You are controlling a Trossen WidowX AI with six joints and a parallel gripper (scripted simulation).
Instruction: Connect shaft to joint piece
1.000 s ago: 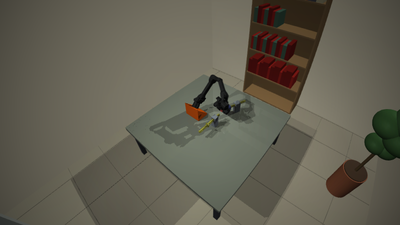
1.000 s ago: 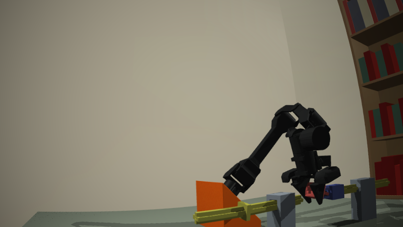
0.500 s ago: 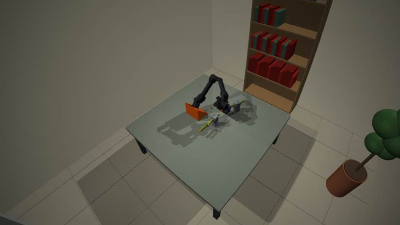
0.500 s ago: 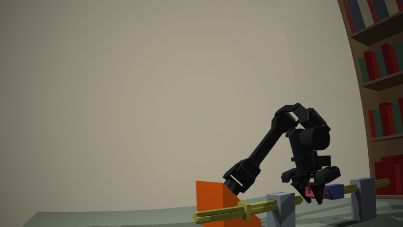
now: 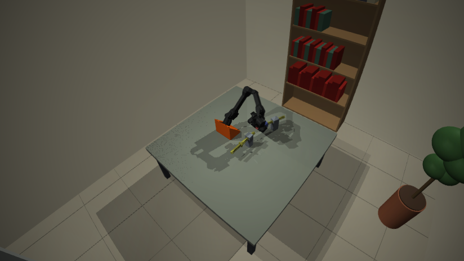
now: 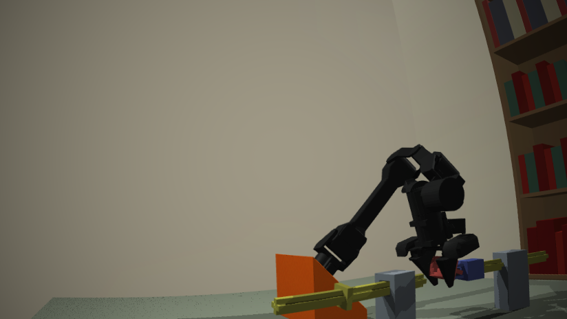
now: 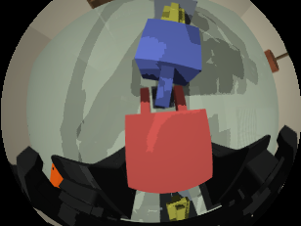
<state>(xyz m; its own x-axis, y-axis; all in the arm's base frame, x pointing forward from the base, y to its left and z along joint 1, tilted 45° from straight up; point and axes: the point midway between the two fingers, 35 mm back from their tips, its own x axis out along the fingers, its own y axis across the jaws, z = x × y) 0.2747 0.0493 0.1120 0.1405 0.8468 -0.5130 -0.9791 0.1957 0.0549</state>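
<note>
From the top, the black robot arm reaches over the grey-green desk [image 5: 246,194], beside two grey blocks [image 5: 275,124] [image 5: 249,140] [image 6: 511,281] [image 6: 400,293].

In the exterior view, the yellow ribbed sliding shaft [image 5: 238,147] [image 6: 313,302] passes through the nearer block, its tip near the fingers [image 6: 441,273].

In the wrist view, the fingers clamp the red square joint piece [image 6: 437,266] [image 7: 168,151], hinged beside the blue square piece [image 6: 472,269] [image 7: 168,45].

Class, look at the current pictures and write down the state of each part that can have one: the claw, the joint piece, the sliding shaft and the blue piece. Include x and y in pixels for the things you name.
Claw [image 6: 442,283] [image 7: 163,140]: shut on the red joint piece.
Red joint piece [image 7: 168,151]: held, hinged to the blue piece.
Sliding yellow shaft [image 5: 238,147] [image 6: 309,303]: through its block, end outside the joint piece.
Blue piece [image 6: 472,269] [image 7: 169,45]: on the other shaft's end.
</note>
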